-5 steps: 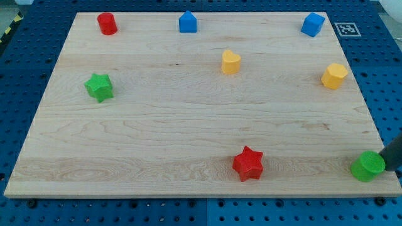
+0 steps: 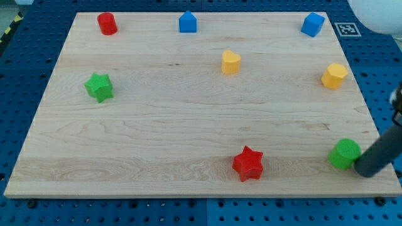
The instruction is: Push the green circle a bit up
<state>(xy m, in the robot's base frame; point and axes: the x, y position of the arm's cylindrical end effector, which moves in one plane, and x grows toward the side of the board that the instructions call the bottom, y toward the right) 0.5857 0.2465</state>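
The green circle (image 2: 345, 154) sits near the bottom right corner of the table (image 2: 188, 125), right of the red star (image 2: 247, 163). My tip (image 2: 366, 169) touches its lower right side. There is no gripper here, only a bare rod holding nothing. The push looks under way; the next move calls for getting more squarely below the circle and driving toward the yellow block (image 2: 334, 75).

Pale, smooth-grained wooden board (image 2: 157, 125)
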